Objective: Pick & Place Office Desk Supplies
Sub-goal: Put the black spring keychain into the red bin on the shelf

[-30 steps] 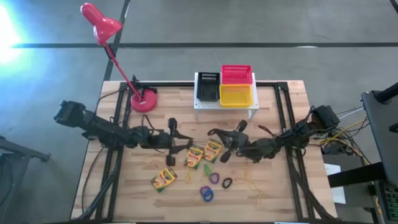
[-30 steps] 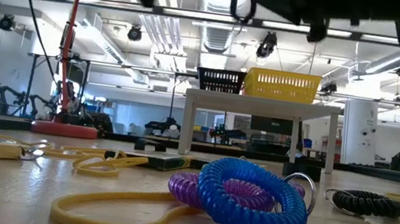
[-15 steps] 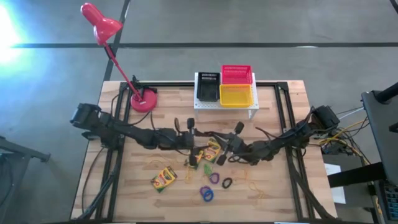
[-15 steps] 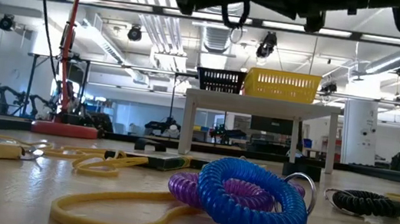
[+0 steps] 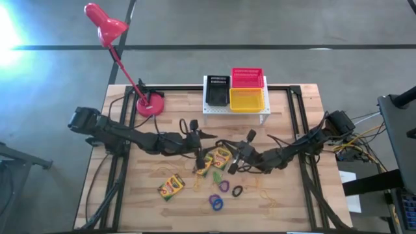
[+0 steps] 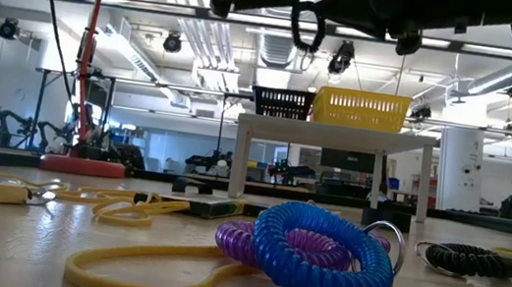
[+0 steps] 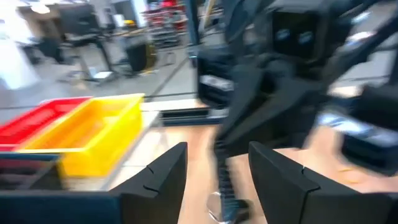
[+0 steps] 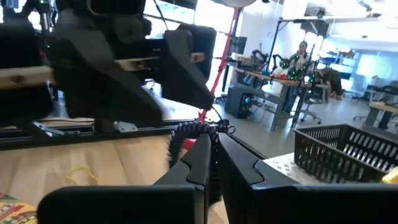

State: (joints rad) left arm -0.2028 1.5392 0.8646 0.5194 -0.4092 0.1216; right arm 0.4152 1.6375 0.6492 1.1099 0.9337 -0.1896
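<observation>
While both arms hang over the middle of the table, I see the right gripper pinched on a black ring: in its wrist view the two fingers meet with no gap and the coiled ring sticks out just past their tips. From table height that ring dangles in the air, above the white stand. The left gripper faces it from the other side, fingers spread apart with nothing between them; the wrist picture is smeared, so I can only say the ring seems to hang just beyond those open tips, not inside them. Under the two grippers lie three crayon boxes: two side by side between the arms and a third nearer the table's front edge, on the left arm's side. Right of that one, the purple ring and another black ring sit close together, with the blue ring just in front of them; at table height the blue coil rests against the purple one. Yellow bands lie flat on the wood, one on the right arm's side, one on the left's. At the back, the stand carries a black basket, a red one and a yellow one, and a red lamp stands beside it.
</observation>
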